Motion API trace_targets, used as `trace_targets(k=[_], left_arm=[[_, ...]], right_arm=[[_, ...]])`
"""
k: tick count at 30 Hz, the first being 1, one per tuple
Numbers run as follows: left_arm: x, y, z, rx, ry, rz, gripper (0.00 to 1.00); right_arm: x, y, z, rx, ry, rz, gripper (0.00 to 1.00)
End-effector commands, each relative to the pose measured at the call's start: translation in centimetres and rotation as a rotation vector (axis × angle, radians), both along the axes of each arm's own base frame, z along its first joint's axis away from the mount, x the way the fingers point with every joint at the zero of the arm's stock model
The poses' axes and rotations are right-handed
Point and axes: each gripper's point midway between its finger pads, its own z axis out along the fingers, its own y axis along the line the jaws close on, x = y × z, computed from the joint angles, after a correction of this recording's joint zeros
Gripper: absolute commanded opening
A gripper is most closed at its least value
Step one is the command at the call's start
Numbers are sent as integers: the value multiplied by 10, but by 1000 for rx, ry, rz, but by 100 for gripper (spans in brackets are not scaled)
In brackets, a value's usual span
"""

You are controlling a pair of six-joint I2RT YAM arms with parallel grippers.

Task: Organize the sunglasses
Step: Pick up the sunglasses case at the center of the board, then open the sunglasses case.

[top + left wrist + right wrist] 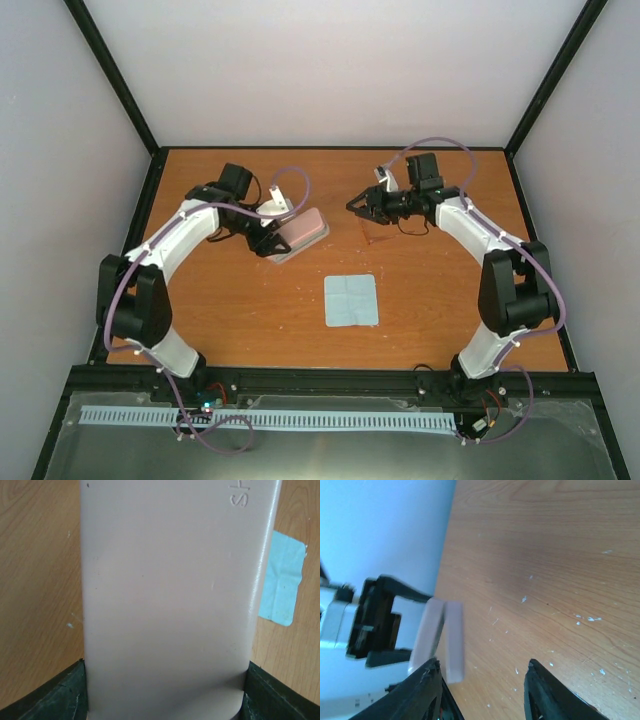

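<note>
The pink case (303,230) lies left of the table's centre with its halves a little apart. My left gripper (270,240) is shut on its near end. In the left wrist view the case (170,590) fills the space between the dark fingers (60,695) of the gripper (165,680). The sunglasses (378,238) show only as a faint reddish outline on the wood, just below my right gripper (356,206). That gripper is open and empty, pointing left toward the case. In the right wrist view the gripper (482,672) hangs over bare wood, with the case (445,640) at left and the edge of the sunglasses at the bottom, by the right finger.
A light-blue square cloth (351,300) lies flat in the middle of the table, nearer me than the case; its corner shows in the left wrist view (285,585). Black frame posts and pale walls close in the table's back and sides.
</note>
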Motion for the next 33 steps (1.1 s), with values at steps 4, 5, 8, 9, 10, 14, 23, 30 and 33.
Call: trace_targets(k=[4, 5, 8, 9, 10, 14, 23, 30, 33], left_arm=[[14, -25, 11, -122, 92, 18, 38], [16, -27, 12, -129, 100, 24, 38], [23, -31, 17, -151, 114, 32, 37], [24, -33, 19, -160, 119, 36, 37], [25, -34, 21, -172, 125, 36, 36], [28, -41, 29, -219, 147, 39, 36], [27, -42, 37, -233, 141, 36, 35], [24, -42, 42, -242, 135, 36, 35], [23, -43, 44, -251, 138, 34, 35]], right_arm=[[-28, 16, 57, 74, -105, 125, 52], [-30, 18, 57, 74, -99, 132, 56], [-36, 21, 52, 55, -81, 149, 57], [-37, 22, 49, 46, -75, 153, 57], [-38, 22, 45, 32, -65, 156, 57], [-42, 24, 25, -39, -31, 170, 55], [-27, 29, 2, -95, 2, 164, 53], [-13, 39, 4, -75, -9, 179, 53], [-12, 43, 4, -71, -9, 189, 44]])
